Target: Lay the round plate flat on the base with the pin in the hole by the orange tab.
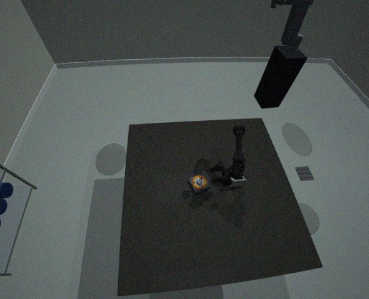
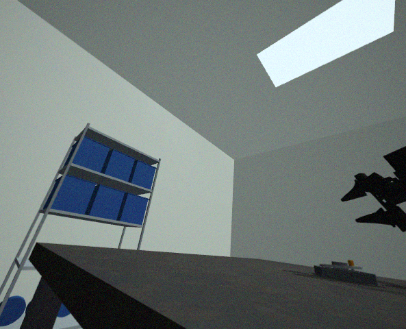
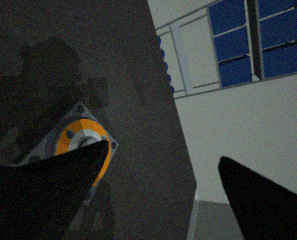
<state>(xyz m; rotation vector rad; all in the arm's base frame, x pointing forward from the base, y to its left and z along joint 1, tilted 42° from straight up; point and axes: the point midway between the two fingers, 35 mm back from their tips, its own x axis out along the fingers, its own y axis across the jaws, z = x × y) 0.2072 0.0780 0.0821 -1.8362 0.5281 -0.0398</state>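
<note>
Plate position first: the round orange plate (image 1: pixel 198 182) sits on the square grey base (image 1: pixel 190 187) near the middle of the dark table top (image 1: pixel 178 251), and the black parallel-jaw gripper (image 2: pixel 354 208) hangs above and just to its right side, with the jaws spread wide and nothing between them. From the exterior view the plate looks thin with a small orange tab (image 2: pixel 350 262) standing up on it, well below the fingers, while only the wrist view shows its pale centre around the post (image 3: pixel 86 138) and dark holes in the orange ring.
</note>
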